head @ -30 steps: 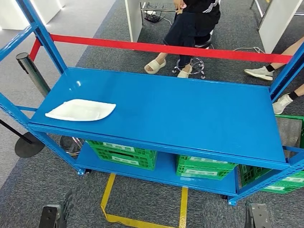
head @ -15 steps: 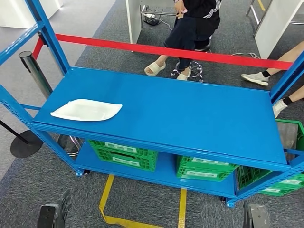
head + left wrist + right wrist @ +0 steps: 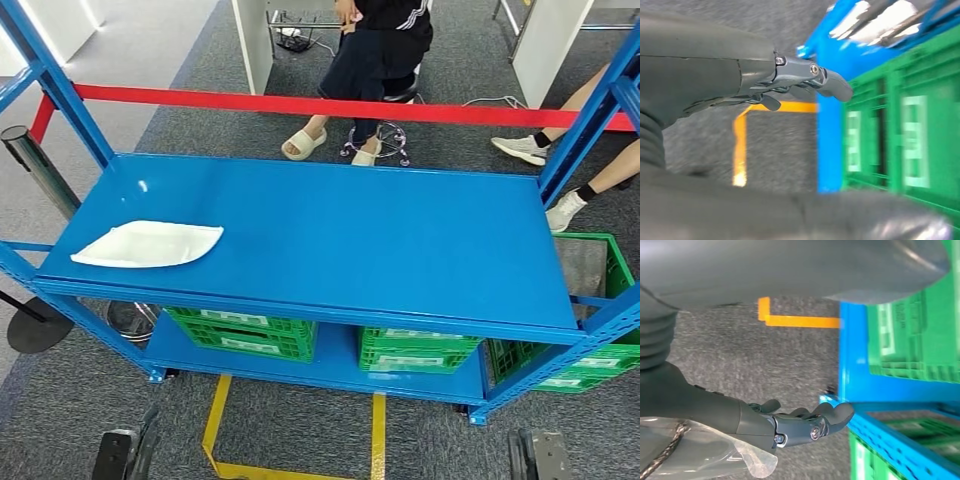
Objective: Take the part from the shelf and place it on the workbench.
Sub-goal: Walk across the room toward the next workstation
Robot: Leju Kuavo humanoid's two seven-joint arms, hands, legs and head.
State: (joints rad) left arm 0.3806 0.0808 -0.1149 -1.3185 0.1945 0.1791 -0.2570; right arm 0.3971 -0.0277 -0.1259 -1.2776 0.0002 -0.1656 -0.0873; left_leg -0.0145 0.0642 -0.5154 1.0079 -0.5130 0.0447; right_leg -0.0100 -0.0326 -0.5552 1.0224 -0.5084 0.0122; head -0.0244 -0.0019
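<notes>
Hanging low at my sides, my left hand (image 3: 791, 85) and right hand (image 3: 791, 422) are both released, holding nothing. The white part (image 3: 147, 244) lies flat at the left end of the blue shelf (image 3: 362, 250), near its front edge. Thin and flat, it could slide off if my fingers nudge rather than pinch it.

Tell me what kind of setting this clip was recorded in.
Probably a workshop or warehouse-style test area. A blue metal shelf rack holds a white part with green crates stored below, yellow tape marks the grey carpet, and a red barrier belt fences it from seated people.
</notes>
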